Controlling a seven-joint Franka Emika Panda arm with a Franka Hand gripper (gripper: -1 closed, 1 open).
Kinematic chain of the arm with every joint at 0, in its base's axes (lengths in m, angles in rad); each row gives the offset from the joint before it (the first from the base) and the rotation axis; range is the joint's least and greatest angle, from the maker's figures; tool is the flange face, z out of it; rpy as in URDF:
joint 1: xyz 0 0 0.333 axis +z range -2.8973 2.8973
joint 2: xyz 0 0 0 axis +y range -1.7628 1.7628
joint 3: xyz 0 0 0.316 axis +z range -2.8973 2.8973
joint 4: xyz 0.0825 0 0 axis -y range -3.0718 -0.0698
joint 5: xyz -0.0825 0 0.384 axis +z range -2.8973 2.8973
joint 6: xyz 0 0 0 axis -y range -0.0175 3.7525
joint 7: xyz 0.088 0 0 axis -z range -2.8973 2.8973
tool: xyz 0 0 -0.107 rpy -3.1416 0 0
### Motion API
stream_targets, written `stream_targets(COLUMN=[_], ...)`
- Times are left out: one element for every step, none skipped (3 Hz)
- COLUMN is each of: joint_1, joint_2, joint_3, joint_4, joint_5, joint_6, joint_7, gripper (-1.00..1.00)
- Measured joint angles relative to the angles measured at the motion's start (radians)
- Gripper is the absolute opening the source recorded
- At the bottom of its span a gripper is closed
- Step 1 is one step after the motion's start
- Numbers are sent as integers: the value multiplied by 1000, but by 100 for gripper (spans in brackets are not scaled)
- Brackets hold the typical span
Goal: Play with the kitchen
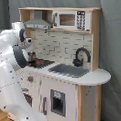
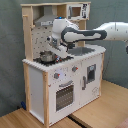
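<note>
The kitchen is a tall white and light-wood toy with a hood, a microwave shelf, a grey sink and a black faucet. In the second exterior view the kitchen shows its oven door and knobs. A small metal pot stands on the stovetop. My gripper hangs over the stovetop right beside the pot's rim. In the first exterior view my gripper is partly hidden behind the arm, close to the pot.
The white arm reaches across above the sink from the second exterior view's right. A grey curtain hangs behind the kitchen. The kitchen stands on a wooden tabletop.
</note>
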Motion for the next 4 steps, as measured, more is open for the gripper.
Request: stream_targets(joint_1=[0,1,9,11], joint_2=[11,55,89,120], joint_3=[7,6,6,5], joint_4=[27,27,25,20], joint_5=[0,-6,-11,-48], joint_6=[-80,-177,-271,-366], joint_7=[-52,-63,-65,-65], gripper=[-100,-100,-100,-100])
